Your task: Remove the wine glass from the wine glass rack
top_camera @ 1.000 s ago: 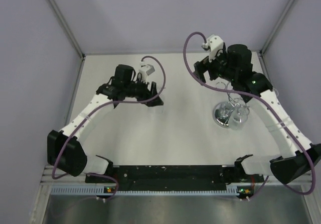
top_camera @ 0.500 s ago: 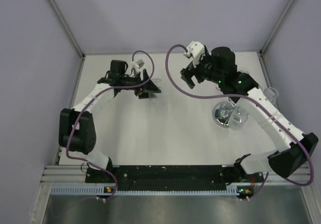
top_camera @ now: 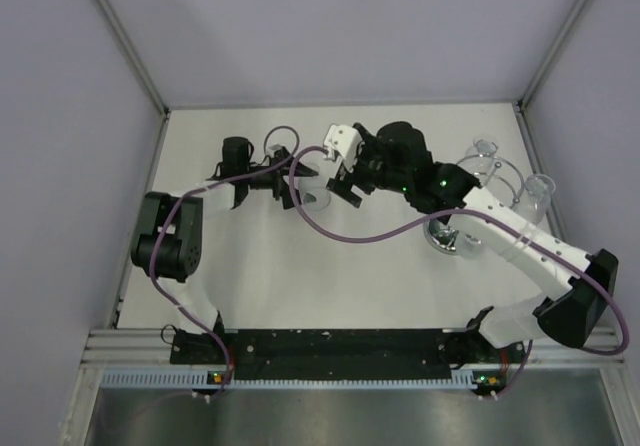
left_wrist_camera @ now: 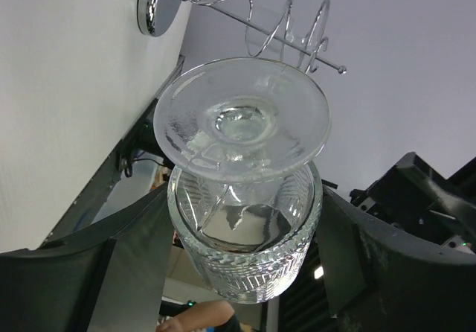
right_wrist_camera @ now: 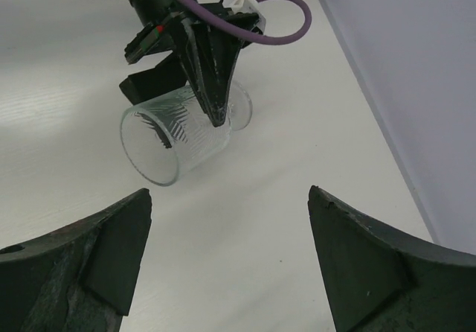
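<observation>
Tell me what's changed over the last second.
The right gripper swung left from above the wine glass rack, open, toward the wine glass that the left gripper holds; the left hand turned nearly in place. The rack stayed put.

Bright even diffuse light, faint soft shadows, glints on the wine glass rack [left_wrist_camera: 152,12], sharp focus.

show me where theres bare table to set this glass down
Widest bare patch: the near-middle table, toward the front edge. A narrower strip runs along the back wall. Crowded: mid-table, where the left hand holding the wine glass faces the open right hand, and the right side around the wine glass rack.
</observation>
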### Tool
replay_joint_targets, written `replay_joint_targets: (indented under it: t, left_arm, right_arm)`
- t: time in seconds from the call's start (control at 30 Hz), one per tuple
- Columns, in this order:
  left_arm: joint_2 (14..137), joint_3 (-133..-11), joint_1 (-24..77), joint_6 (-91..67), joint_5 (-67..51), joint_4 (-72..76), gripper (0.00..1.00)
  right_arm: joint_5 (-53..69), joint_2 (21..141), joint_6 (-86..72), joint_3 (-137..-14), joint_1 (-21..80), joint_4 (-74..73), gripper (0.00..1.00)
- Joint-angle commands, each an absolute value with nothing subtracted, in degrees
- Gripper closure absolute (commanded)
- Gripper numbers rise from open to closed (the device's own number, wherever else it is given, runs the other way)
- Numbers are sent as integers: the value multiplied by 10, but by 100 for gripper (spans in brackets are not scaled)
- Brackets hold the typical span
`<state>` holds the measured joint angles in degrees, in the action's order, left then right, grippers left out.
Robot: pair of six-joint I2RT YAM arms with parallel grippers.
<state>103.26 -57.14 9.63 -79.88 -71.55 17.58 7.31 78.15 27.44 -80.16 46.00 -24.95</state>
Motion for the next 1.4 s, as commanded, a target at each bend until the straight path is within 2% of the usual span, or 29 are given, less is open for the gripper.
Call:
replay_joint_targets:
  t: [0.0,0.13,0.4,0.57,0.87,1.27,1.37]
  left_arm:
    - [1033,-592,98,-895,-737,209,100]
    - [1027,-585,95,-918,-734,157,100]
    - [998,-559,93,-951,-726,133,100]
    - [984,-552,93,-976,-731,122,100]
    - [975,-540,93,-1010,-739,149,100]
    - [962,-528,93,-1001,-738,135,100]
    - [959,-528,93,-998,-738,130,100]
  right_arm:
    - [27,795,261,-784,488,-193,16]
    - [-34,816,251,-767,518,-142,16]
    - [-51,838,248,-765,532,-123,21]
    - [-52,853,236,-766,531,-128,30]
    - [-30,879,215,-780,532,-149,55]
    - [-35,904,206,-797,532,-149,63]
    - [-31,906,204,-795,530,-149,72]
